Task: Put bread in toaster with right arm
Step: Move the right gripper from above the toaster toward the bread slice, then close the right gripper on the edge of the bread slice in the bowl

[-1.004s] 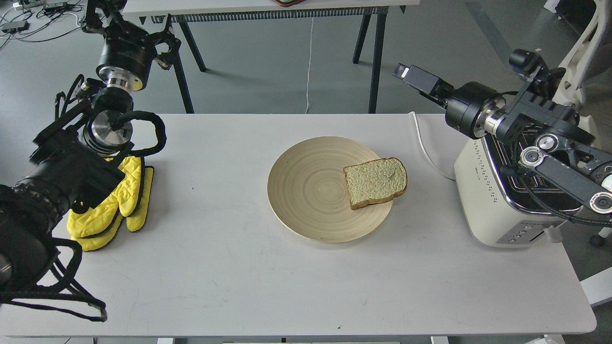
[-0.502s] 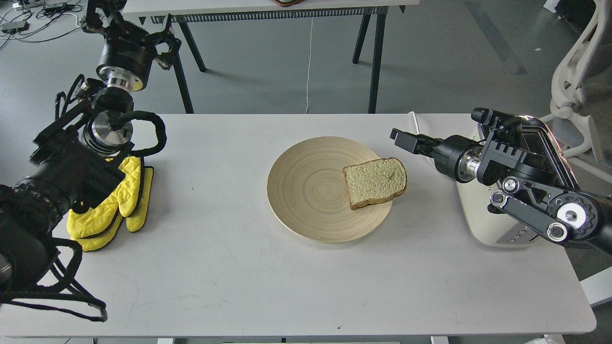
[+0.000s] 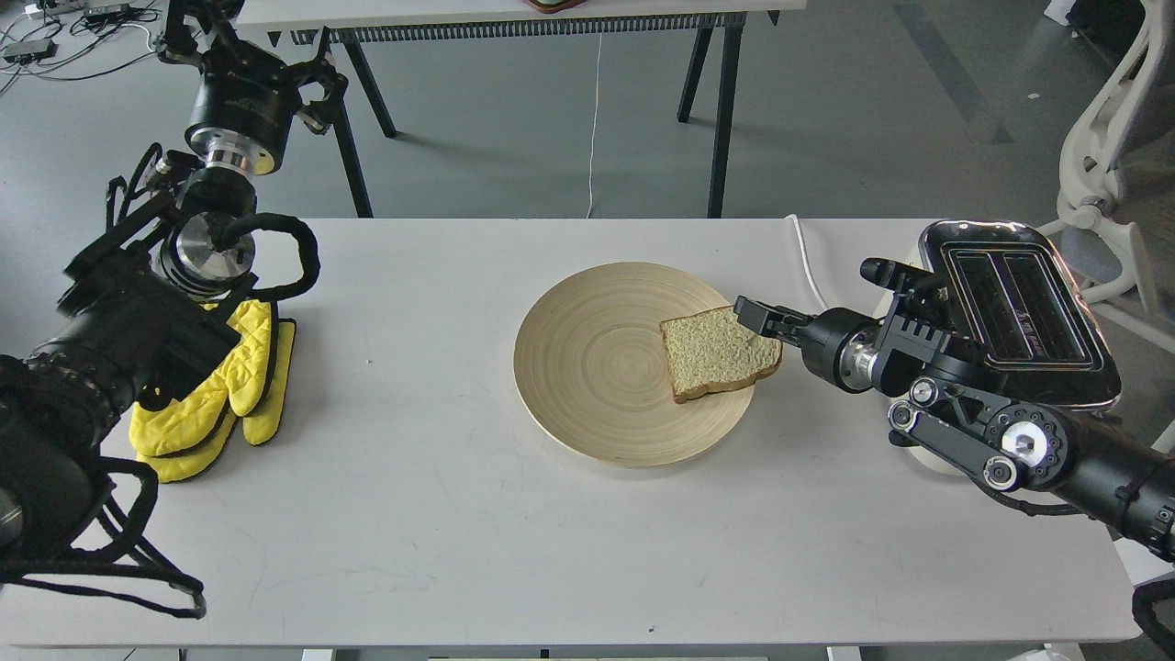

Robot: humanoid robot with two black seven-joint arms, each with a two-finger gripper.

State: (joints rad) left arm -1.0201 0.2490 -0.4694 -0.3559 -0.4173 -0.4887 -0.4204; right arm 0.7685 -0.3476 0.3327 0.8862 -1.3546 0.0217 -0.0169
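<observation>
The right gripper [image 3: 758, 319] slants downward over the top right edge of the one bread slice [image 3: 715, 352]; whether its fingers are spread cannot be told. The slice lies flat on the right rim of the single wooden plate [image 3: 587, 367], rounded top toward the right (long axis roughly left-right). One toaster [image 3: 1014, 308] stands at right; two yellow mitts [image 3: 220, 390] at left.

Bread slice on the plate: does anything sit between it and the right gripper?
Nothing visible does. The right gripper is already at the right edge of the bread, which lies on the wooden plate. Whether they touch is unclear.
</observation>
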